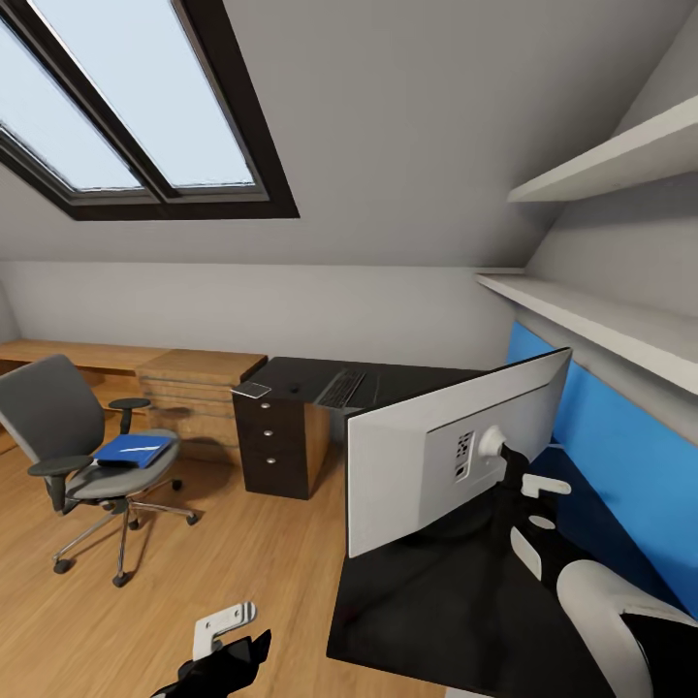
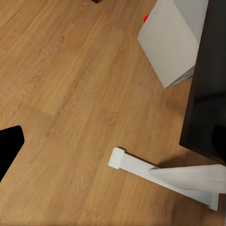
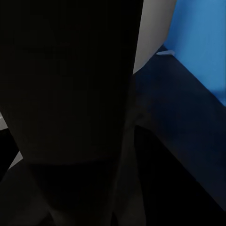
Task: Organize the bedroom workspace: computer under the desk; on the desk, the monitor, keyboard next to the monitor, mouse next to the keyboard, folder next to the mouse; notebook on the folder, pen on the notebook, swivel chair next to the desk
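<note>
Desk edge: the glossy black L-shaped desk (image 1: pixel 427 601) ends in a straight front edge at 6 o'clock in the head view; its far arm runs off to 11 o'clock, over a dark three-drawer unit (image 1: pixel 269 441).
Open room: bare light wooden floor (image 1: pixel 242 572) lies between the desk and the grey padded swivel chair (image 1: pixel 68 436) at 9 o'clock; the chair stands well apart from the desk.
Monitor: the wide flat monitor (image 1: pixel 436 451) stands on the desk with its pale grey back to the camera, tilted slightly.
Right gripper: the right arm (image 1: pixel 601 606) reaches behind the monitor at its stand mount; I cannot tell how its jaws stand, and the right wrist view is mostly dark.
Left gripper: the left gripper (image 1: pixel 228 630) hangs low at 7 o'clock over the floor, beside the desk edge; open or closed, I cannot tell.
Folder: the flat bright blue folder (image 1: pixel 134 450) lies on the chair seat.
Keyboard: the slim dark keyboard (image 1: pixel 341 389) lies on the far arm of the desk, with a thin grey notebook (image 1: pixel 252 390) near that arm's left corner.
Computer: the light grey tower case (image 2: pixel 172 40) sits on the floor, partly under the desk top, beside the white pedestal leg (image 2: pixel 160 172).
Room: a sloped ceiling with a dark-framed skylight (image 1: pixel 136 107), white wall shelves (image 1: pixel 601 320) and a blue wall panel (image 1: pixel 630 456) at 3 o'clock.
</note>
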{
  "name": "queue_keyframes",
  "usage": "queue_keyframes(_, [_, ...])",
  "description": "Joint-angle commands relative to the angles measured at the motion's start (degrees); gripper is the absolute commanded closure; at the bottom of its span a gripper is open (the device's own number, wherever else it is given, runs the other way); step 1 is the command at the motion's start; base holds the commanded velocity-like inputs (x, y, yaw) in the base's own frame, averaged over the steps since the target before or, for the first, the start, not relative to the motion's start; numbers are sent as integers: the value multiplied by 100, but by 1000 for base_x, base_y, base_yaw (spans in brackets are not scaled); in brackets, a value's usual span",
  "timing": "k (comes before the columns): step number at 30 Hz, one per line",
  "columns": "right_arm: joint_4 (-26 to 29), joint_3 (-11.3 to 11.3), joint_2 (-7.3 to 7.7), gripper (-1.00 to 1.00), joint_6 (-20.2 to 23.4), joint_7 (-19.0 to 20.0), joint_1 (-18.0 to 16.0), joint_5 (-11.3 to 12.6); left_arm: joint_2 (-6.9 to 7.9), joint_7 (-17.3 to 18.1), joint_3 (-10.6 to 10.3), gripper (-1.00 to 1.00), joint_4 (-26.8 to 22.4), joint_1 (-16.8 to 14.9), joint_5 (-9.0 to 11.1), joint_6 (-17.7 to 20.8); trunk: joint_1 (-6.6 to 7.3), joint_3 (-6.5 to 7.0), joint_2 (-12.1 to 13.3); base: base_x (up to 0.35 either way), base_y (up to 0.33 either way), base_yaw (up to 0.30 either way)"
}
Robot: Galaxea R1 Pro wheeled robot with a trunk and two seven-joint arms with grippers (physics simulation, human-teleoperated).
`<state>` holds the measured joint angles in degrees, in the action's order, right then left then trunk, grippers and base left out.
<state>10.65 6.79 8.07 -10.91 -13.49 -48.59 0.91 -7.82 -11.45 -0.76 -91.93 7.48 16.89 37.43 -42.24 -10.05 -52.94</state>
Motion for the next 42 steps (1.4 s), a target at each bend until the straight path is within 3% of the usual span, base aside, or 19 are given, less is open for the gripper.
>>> queue_keyframes(1, [-19, -82, 1, 100, -33, -13, -4, 62, 0, -50, -3, -100, -9, -1, 60, 17, -1, -8, -5, 0, 0, 0])
queue_keyframes(42, [-27, -83, 1, 100, -20, -31, -5, 59, 8, -42, 46, -100, -9, -1, 60, 10, -1, -8, -5, 38, -55, 0])
